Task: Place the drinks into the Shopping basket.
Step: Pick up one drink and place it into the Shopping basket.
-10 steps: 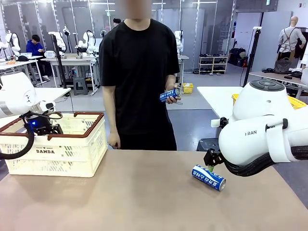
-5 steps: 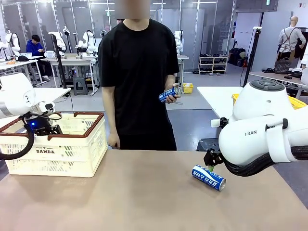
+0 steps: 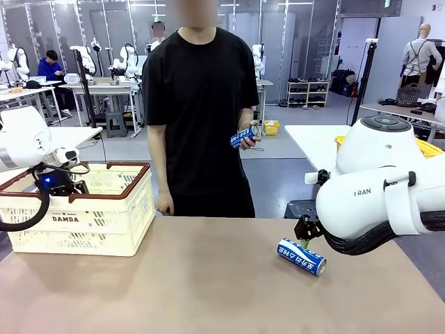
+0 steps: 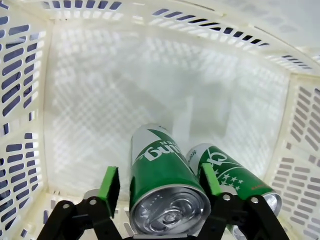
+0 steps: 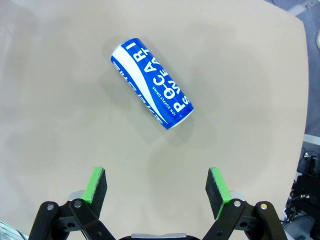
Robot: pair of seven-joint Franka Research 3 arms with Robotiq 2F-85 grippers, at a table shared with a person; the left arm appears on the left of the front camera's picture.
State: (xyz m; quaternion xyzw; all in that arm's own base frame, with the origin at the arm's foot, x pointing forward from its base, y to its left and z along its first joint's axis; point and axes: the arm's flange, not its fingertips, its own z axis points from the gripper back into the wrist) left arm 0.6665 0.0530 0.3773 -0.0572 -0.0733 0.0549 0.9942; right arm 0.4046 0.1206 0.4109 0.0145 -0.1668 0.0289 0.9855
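My left gripper (image 3: 59, 186) hangs inside the cream Shopping basket (image 3: 104, 217). In the left wrist view its jaws (image 4: 159, 182) stand open around a green can (image 4: 165, 190) on the basket floor (image 4: 125, 85), with a small gap at the left pad. A second green can (image 4: 235, 172) lies right beside it. A blue can (image 3: 301, 256) lies on its side on the table, just below my right gripper (image 3: 304, 236). From the right wrist view that gripper (image 5: 159, 192) is open and empty, the blue can (image 5: 152, 91) ahead of it. The person holds another blue can (image 3: 245, 137).
The person (image 3: 201, 104) stands at the table's far edge, in the middle. A yellow mesh basket (image 3: 432, 147) sits behind my right arm on another table. Bare tan tabletop (image 3: 208, 278) stretches between the basket and the blue can.
My left gripper's jaws have opened off the green can inside the basket. Both arms, the blue cans and the person stand as before.
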